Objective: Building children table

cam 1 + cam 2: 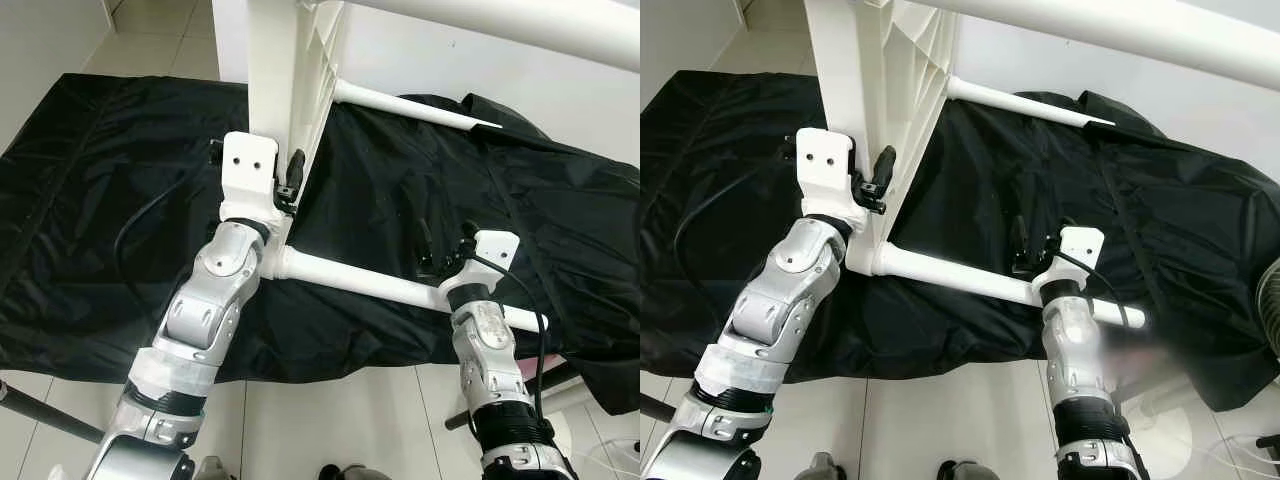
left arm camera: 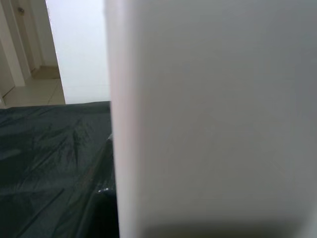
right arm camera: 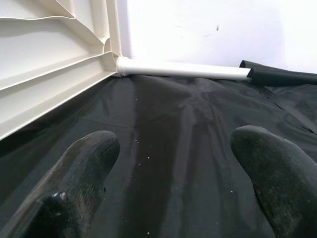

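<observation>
- Grippers first: right gripper [image 3: 173,183], lower right of the head view, hovers with fingers spread wide over the black sheet [image 1: 90,200], holding nothing.
- Left gripper [image 1: 290,180], at centre, is pressed against the tabletop's edge; whether its fingers clamp it cannot be told.
- Tabletop [image 1: 290,70], one, stands on edge at top centre: ribbed white plastic, likely light, stiff and slippery, best gripped at the rim.
- Legs, three counted: near leg [image 1: 350,277] just beside the right gripper, far leg [image 1: 410,106] beyond, third crossing the top right.
</observation>
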Tool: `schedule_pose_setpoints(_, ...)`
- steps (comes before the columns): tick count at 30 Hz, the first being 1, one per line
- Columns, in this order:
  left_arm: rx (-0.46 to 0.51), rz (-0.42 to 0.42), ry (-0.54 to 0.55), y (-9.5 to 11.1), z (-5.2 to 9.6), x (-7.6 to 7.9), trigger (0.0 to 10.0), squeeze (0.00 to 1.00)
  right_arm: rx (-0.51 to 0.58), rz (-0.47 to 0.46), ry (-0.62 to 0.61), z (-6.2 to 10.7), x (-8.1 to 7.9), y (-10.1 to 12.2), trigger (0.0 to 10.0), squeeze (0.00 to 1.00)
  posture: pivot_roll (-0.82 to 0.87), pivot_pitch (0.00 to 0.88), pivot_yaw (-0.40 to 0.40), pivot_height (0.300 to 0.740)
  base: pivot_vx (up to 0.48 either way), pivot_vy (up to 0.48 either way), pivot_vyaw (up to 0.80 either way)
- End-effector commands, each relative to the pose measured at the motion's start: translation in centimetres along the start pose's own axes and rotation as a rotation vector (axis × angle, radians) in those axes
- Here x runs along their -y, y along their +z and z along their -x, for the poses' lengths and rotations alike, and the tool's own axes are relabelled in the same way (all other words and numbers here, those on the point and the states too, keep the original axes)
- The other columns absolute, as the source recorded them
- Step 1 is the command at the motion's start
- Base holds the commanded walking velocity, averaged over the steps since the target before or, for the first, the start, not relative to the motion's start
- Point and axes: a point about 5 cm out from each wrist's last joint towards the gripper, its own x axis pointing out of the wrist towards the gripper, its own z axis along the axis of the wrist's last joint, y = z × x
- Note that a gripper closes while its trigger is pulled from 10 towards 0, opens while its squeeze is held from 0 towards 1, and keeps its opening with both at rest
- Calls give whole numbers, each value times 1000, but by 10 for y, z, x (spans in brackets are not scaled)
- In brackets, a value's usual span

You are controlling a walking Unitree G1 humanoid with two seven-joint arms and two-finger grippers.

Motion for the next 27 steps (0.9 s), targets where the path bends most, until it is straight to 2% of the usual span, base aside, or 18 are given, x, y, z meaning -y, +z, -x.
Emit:
schedule_pose_setpoints(1, 20, -4, 9, 3, 4, -4, 0, 0, -15, 9, -15, 4, 5, -2, 10000, 0, 2, 123, -47, 740, 0, 0, 0)
schedule_pose_setpoints(8, 37, -46, 72, 8, 12, -24, 0, 0, -18, 9, -17, 4, 5, -3, 10000, 0, 11, 127, -51, 740, 0, 0, 0)
schedule_pose_setpoints(9, 42, -77, 104, 12, 17, -33, 0, 0, -21, 9, -16, 3, 5, -3, 10000, 0, 17, 130, -55, 740, 0, 0, 0)
schedule_pose_setpoints(13, 46, -119, 128, 16, 20, -38, 0, 0, -23, 10, -14, 3, 6, -3, 10000, 0, 20, 132, -56, 740, 0, 0, 0)
schedule_pose_setpoints(17, 59, -178, 235, 25, 28, -52, 0, 0, -24, 14, -16, 2, 8, -3, 10000, 0, 25, 134, -63, 740, 0, 0, 0)
schedule_pose_setpoints(22, 55, -225, 312, 27, 35, -59, 0, 0, -26, 17, -13, 1, 9, -3, 10000, 0, 31, 134, -71, 740, 0, 0, 0)
schedule_pose_setpoints(27, 53, -240, 416, 30, 41, -70, 0, 0, -27, 21, -9, -1, 10, -3, 10000, 0, 33, 133, -78, 740, 0, 0, 0)
